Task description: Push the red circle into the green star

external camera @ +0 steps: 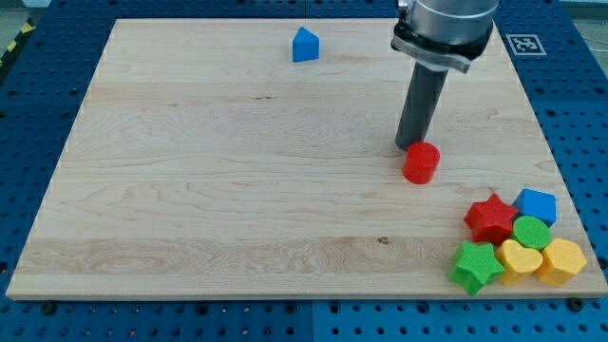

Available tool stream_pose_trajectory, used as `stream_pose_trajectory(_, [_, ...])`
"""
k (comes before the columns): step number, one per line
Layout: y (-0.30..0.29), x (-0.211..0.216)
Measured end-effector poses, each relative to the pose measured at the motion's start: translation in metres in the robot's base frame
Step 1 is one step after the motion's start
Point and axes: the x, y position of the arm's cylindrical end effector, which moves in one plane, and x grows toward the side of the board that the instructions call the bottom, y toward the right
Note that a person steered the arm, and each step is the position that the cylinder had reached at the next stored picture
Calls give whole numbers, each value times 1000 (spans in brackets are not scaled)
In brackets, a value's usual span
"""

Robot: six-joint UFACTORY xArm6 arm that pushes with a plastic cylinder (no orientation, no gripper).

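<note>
The arm carried no gripper, only a dark rod, so there was nothing to open or close. My tip (409,147) rested on the wooden surface (237,190), just beside the red circle (421,162) on its far-left side, touching it or very nearly so. The red circle sat right of the middle of the surface, apart from every other block.

The green star (476,267) lay near the surface's near-right corner, well apart from the red circle, nearer and to its right. It sat at the left end of a tight cluster: a yellow heart (520,260) touched it on the right, with a yellow hexagon (561,261) further right. Behind those were a red star (491,218), a green round block (531,231) and a blue block (537,205), its shape hard to make out.

A blue block with a pointed top (305,45) stood alone near the far edge, left of the rod.
</note>
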Motion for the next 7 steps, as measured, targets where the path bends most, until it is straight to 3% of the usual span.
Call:
stream_pose_trajectory(3, [5,64])
stream_pose_trajectory(7, [4,96])
